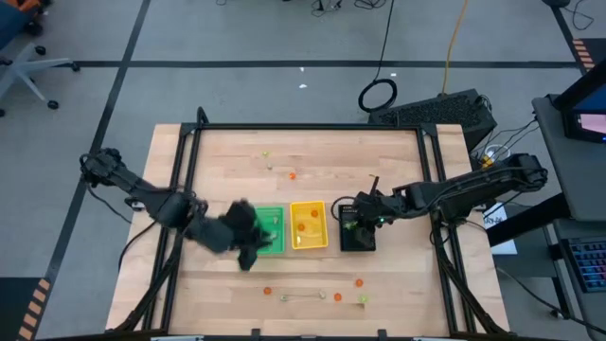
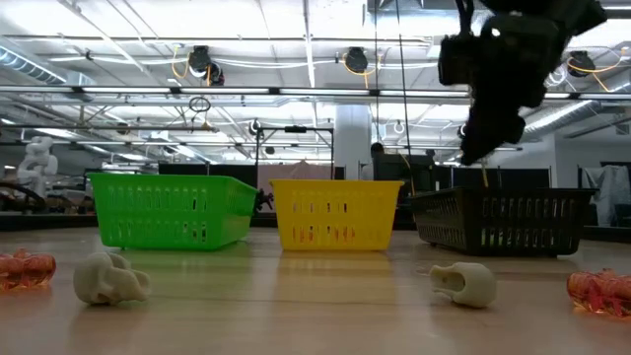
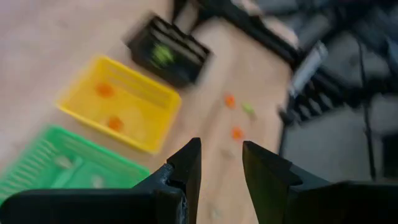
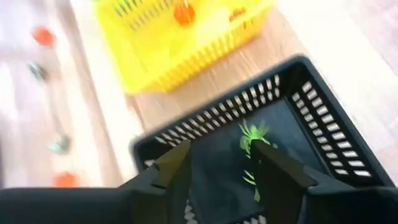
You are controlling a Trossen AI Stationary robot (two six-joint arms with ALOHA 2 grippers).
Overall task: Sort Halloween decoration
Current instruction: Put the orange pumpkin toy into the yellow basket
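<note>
Sorting step, release over the black tray. Your right gripper (image 4: 219, 163) hangs above the black tray (image 1: 359, 241), its jaws parted with nothing between them; a yellow-green trinket (image 4: 252, 138) lies on the tray floor directly beneath, so the drop reads as made. Lift straight up before you swing away, so the fingers do not catch the tray's rim.

Your left gripper (image 3: 221, 168) hovers near the front of the green tray (image 1: 275, 248), its jaws a little apart and holding nothing. The green tray holds pale pieces; the yellow tray (image 1: 308, 246) between the other two holds orange ones.

Loose trinkets still lie on the table (image 1: 398, 275): orange ones (image 1: 268, 291) near the front edge, a pale skull (image 2: 108, 278) and a second pale piece (image 2: 465, 283) close to the low camera, and a few small ones behind the trays.

Take one piece at a time. Come down vertically, centre the piece between the jaws, and match its colour to the tray already holding that colour. Keep the two arms well apart over the trays.
</note>
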